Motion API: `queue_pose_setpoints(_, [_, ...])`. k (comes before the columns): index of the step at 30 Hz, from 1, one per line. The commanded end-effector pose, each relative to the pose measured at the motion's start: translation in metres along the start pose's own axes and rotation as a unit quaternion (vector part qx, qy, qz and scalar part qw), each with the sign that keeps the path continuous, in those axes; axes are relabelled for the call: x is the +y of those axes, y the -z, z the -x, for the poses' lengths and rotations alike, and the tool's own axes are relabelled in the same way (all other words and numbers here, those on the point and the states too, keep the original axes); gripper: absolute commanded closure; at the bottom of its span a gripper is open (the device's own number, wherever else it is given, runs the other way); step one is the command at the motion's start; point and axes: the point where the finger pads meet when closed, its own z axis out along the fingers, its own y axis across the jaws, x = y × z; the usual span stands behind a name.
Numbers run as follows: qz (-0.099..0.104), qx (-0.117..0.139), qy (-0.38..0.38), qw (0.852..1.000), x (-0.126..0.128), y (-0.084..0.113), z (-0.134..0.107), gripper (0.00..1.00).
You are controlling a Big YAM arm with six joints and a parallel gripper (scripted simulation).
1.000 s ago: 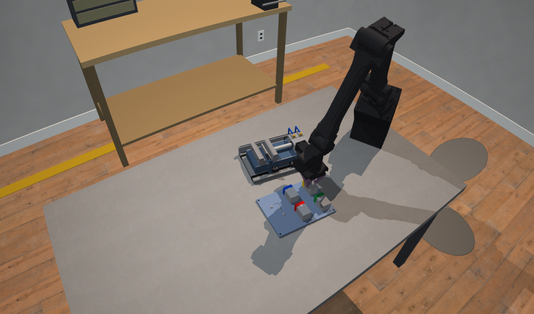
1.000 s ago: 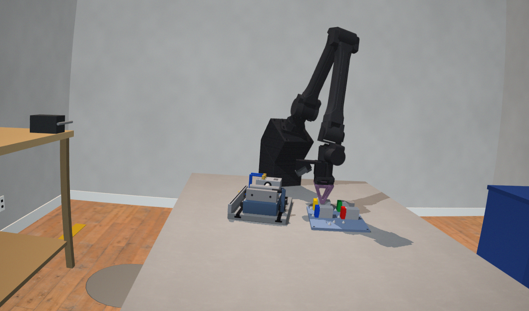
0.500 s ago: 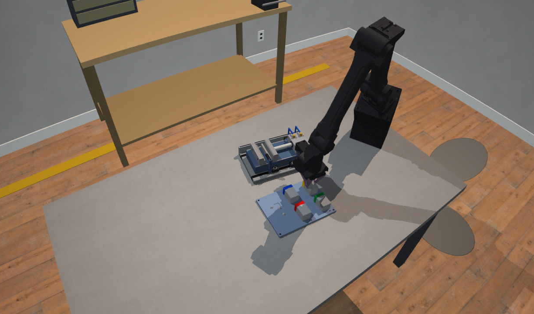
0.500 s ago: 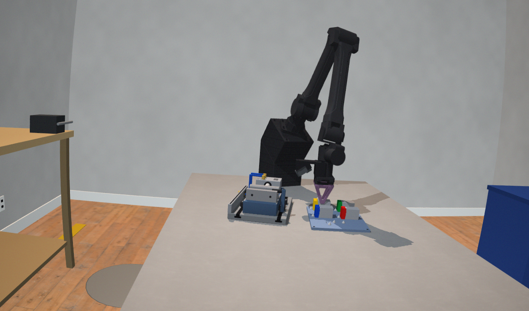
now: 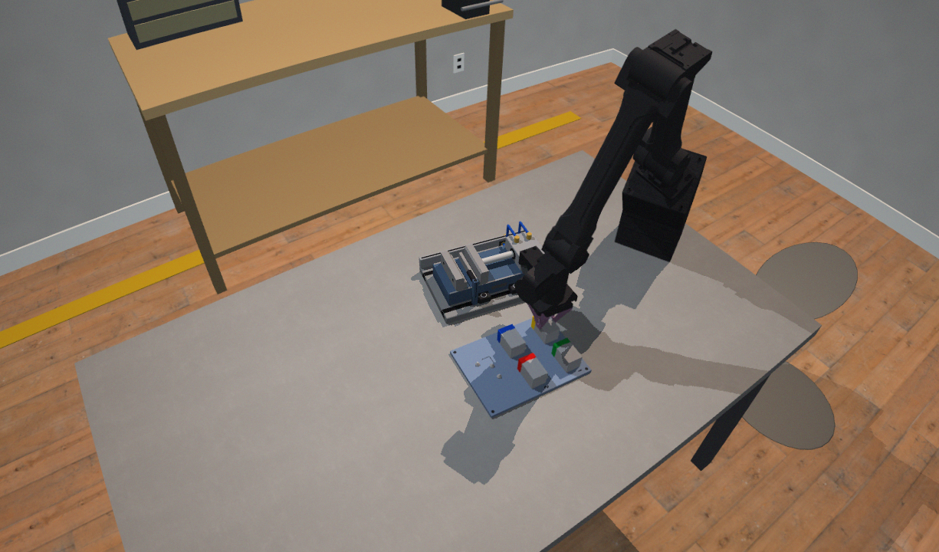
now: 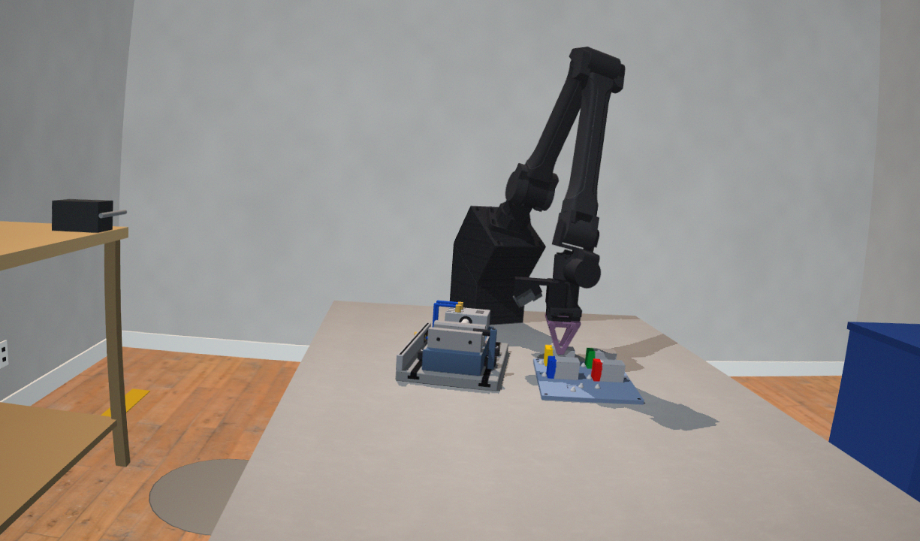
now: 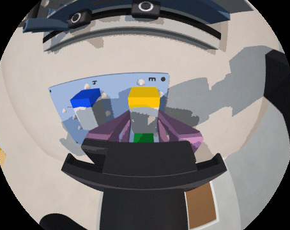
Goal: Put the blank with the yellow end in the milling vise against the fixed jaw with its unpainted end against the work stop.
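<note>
The blank with the yellow end is at the back corner of the blue plate, its painted end toward the vise. My gripper points down and is shut on this blank, one finger on each long side. Whether the blank touches the plate is not clear. The milling vise stands beside the plate. Its fixed jaw is the end farther from the arm. No blank shows between its jaws.
Blanks with a blue end, a red end and a green end rest on the plate close by. Blue hoses rise at the vise's arm-side end.
</note>
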Motion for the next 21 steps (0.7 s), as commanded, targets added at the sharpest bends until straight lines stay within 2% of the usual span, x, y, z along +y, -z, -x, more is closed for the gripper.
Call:
queue_pose_setpoints(1, [0.004,0.001,0.001,1.000,0.004,0.008,-0.002,1.00])
queue_pose_setpoints(8, [0.002,-0.002,0.000,1.000,0.001,0.019,0.004,1.00])
queue_pose_setpoints(14, [0.009,0.000,0.002,1.000,0.009,0.042,0.001,1.00])
queue_pose_setpoints(18, [0.003,-0.001,0.001,1.000,0.001,0.059,0.003,1.00])
queue_pose_setpoints(20, [0.003,-0.001,0.001,1.000,0.001,0.059,0.003,1.00])
queue_pose_setpoints(21, [0.013,0.003,0.006,1.000,0.014,0.067,-0.004,1.00])
